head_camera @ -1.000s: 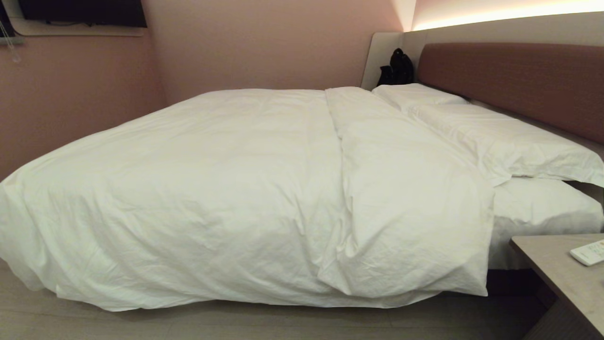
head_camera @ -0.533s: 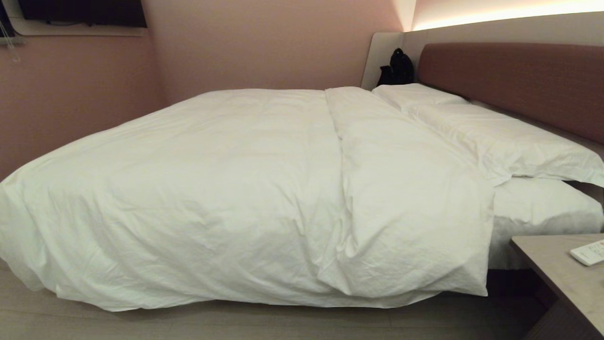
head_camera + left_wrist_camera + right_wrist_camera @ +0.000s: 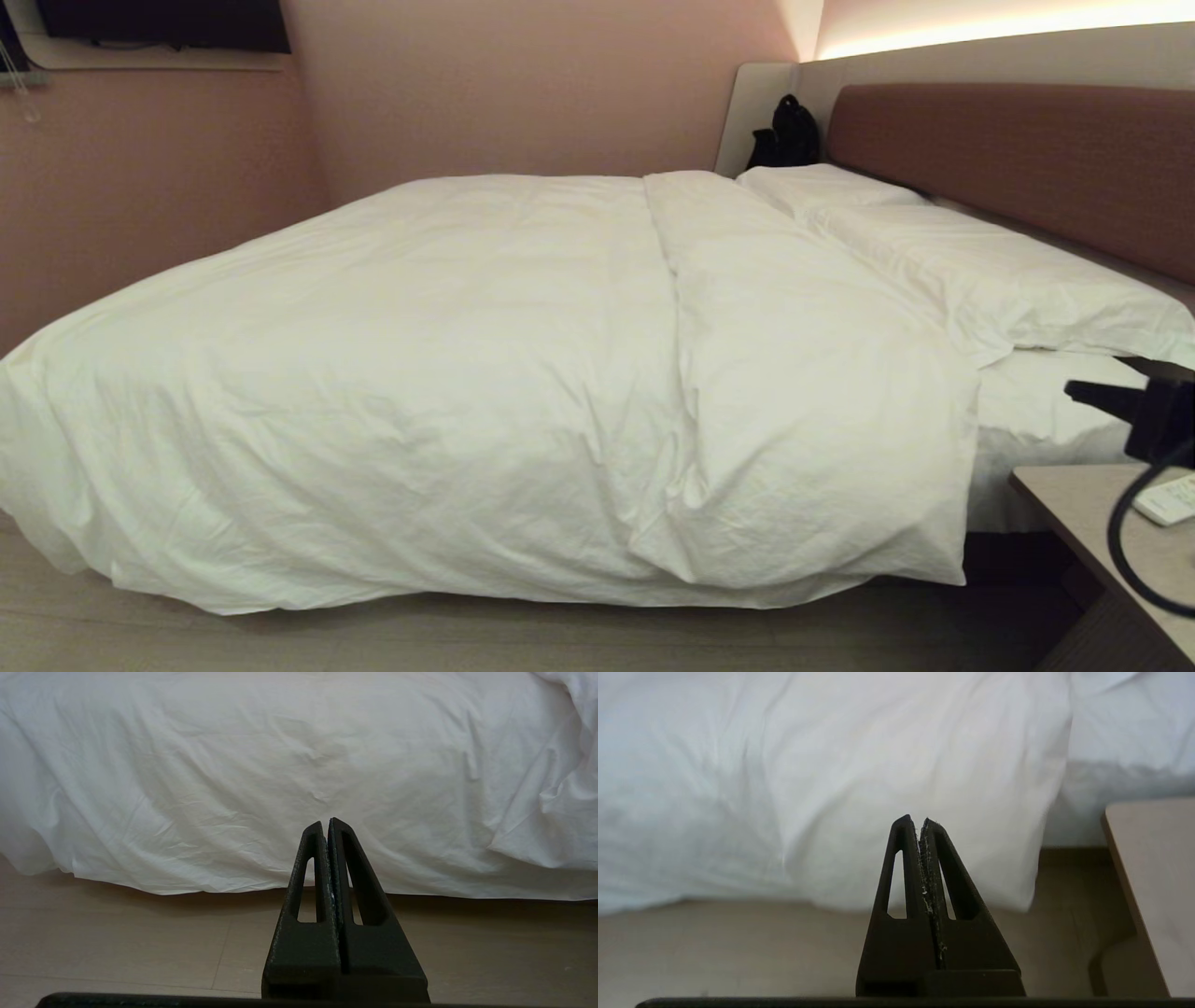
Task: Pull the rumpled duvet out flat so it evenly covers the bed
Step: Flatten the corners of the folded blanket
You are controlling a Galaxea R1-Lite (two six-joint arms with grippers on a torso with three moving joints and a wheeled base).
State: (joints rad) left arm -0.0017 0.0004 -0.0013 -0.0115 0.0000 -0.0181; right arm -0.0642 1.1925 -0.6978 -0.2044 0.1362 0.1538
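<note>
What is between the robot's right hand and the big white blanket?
Nothing. In the right wrist view only bare floor lies between the right hand, which is shut, and the hanging edge of the duvet.

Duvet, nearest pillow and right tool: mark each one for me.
duvet [image 3: 420,373], head view, middle of its broad top surface.
nearest pillow [image 3: 1008,280], head view, centre of its upper face.
right tool [image 3: 920,823], right wrist view, tips of its closed fingers, in front of the duvet's hanging edge.
</note>
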